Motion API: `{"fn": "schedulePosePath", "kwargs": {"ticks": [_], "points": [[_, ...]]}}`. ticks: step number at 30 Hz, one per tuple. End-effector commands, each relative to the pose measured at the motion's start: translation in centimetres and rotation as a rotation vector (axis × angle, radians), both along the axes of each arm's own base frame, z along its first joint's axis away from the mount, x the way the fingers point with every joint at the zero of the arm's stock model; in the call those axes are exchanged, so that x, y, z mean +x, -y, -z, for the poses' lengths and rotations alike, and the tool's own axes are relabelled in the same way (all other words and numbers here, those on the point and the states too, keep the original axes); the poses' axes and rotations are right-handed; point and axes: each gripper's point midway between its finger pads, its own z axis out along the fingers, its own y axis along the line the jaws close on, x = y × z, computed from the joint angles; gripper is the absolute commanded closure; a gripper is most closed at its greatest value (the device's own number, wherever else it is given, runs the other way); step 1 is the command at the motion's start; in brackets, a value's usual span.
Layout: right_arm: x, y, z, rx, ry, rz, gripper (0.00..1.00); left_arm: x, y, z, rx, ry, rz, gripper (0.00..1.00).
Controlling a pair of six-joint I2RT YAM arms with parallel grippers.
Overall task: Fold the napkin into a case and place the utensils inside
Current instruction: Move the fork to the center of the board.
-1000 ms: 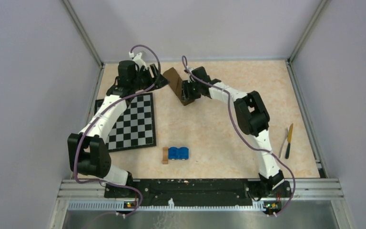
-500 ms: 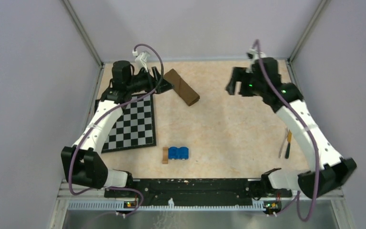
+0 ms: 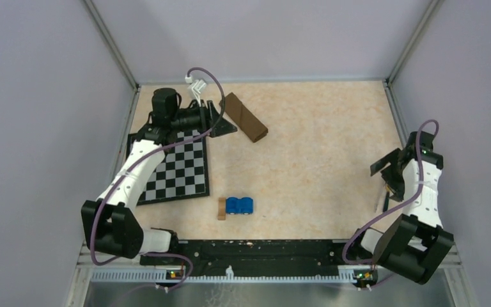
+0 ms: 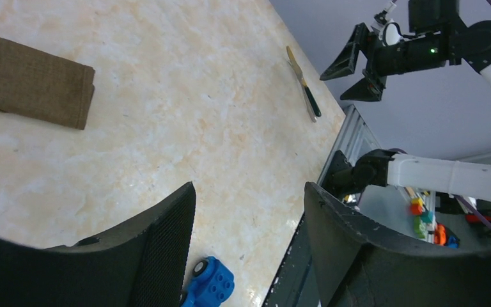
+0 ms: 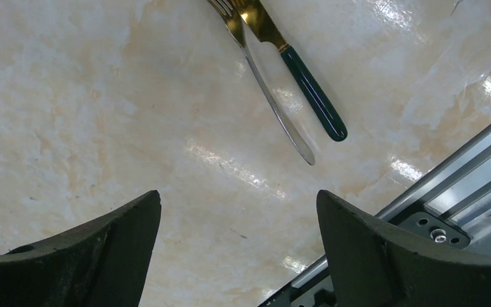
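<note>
Case [image 3: 245, 118] lies well apart from utensils [image 5: 308, 91].

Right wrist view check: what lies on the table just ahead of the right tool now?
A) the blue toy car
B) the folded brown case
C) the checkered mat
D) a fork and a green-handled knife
D: the right wrist view shows the fork and the green-handled knife lying together just beyond the right tool, whose fingers stand open and hold nothing.
</note>
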Motion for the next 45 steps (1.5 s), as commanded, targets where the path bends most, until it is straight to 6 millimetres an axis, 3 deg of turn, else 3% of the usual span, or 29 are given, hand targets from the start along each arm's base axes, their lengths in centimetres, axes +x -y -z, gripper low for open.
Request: {"fn": "schedulePosePath", "kwargs": {"ticks": [1,7,14,20,23,25,33,41,45], "points": [[-0.1,1.0,0.8,-0.002,-0.037,0.019,0.1,-1.2,1.4,-0.4,-0.045,0.004,0.099,0.32],[-0.1,2.6,2.4,-0.027,-0.065,0.042,0.09,-1.0,1.7,0.2,-0.008,-0.005,0.099,0.33],[1.5,3.8,1.8,-0.062,-0.012,0.029,0.09,-1.4,2.4,1.5,-0.083,-0.079,0.138,0.33],[2.3,5.5,0.6,-0.182,0.08,0.047,0.09,-0.5,2.9,3.6,-0.074,-0.071,0.122,0.33],[1.7,6.1,1.3,-0.195,0.032,0.1,0.11,0.2,3.0,4.5,-0.065,-0.058,0.108,0.33],[2.0,5.5,2.3,-0.142,0.011,0.091,0.12,0.8,2.8,5.3,-0.04,-0.071,0.081,0.33],[2.7,2.7,6.4,0.014,0.025,0.026,0.45,0.6,2.1,3.8,-0.013,-0.062,0.012,0.32],[2.3,3.5,7.8,-0.058,-0.062,0.012,0.48,0.2,1.8,2.6,-0.011,-0.028,-0.007,0.32],[2.3,3.3,9.0,-0.038,-0.084,0.014,0.61,0.1,1.8,2.0,-0.015,-0.008,0.004,0.33]]}}
